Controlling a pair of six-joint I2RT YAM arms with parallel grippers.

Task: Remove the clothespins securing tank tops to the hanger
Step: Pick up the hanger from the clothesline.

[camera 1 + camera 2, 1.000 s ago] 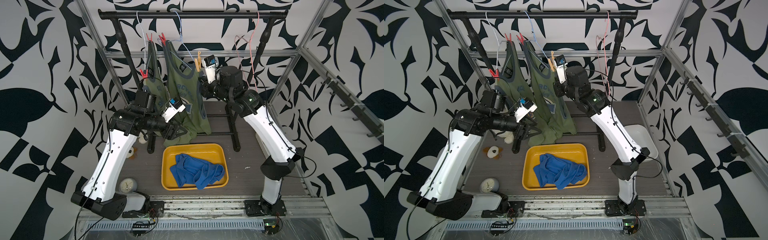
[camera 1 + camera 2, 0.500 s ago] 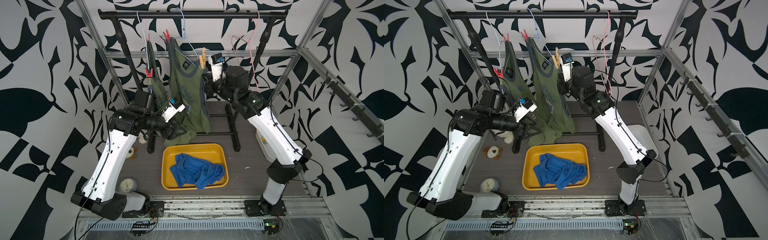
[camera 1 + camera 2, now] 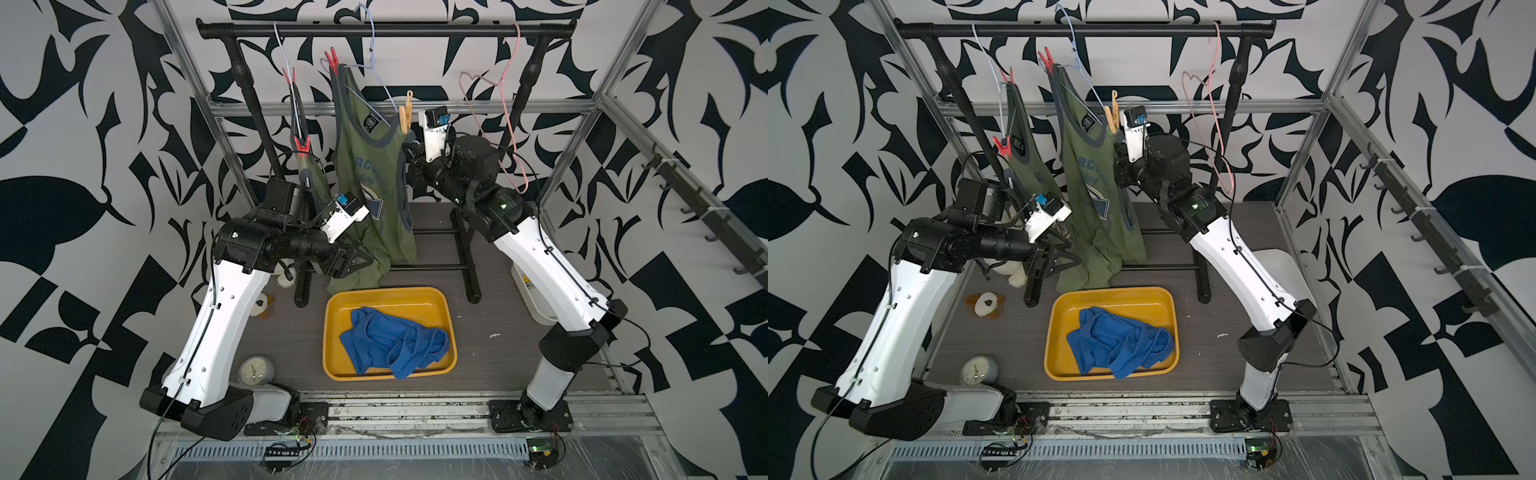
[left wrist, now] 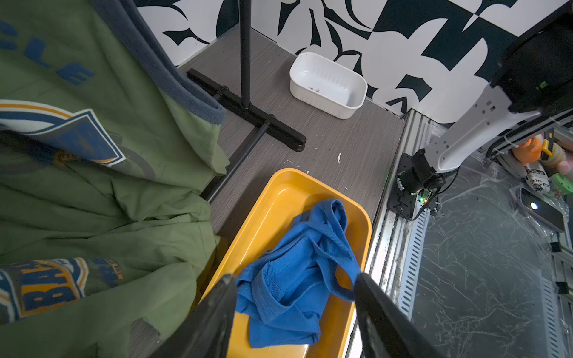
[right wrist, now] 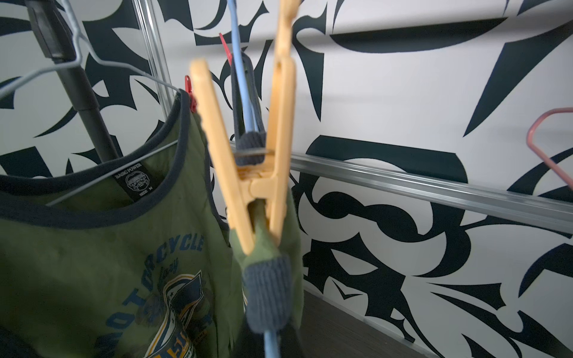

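Two olive tank tops hang on the rack, one [image 3: 370, 178] on a blue hanger [image 3: 374, 62] and one [image 3: 313, 178] on a pale wire hanger [image 3: 282, 50]. A yellow clothespin [image 3: 405, 116] [image 5: 248, 173] pins the nearer strap to the blue hanger. Red clothespins [image 3: 332, 60] [image 3: 289, 77] [image 3: 302, 145] hold the other straps. My right gripper [image 3: 409, 145] is shut on the blue hanger's wire [image 5: 270, 341], just below the yellow pin. My left gripper [image 4: 294, 310] hangs open and empty over the blue tank top [image 3: 390, 340] [image 4: 297, 272].
The blue top lies in a yellow tray [image 3: 332, 332] on the floor below the rack [image 3: 374, 30]. An empty pink hanger [image 3: 498, 104] hangs at the right. A white bin [image 4: 328, 85], a small clock [image 3: 255, 370] and plush toys [image 3: 286, 278] stand nearby.
My right gripper has risen and drawn the blue hanger's end up and to the right, so the middle tank top hangs straighter. The left arm has stayed still.
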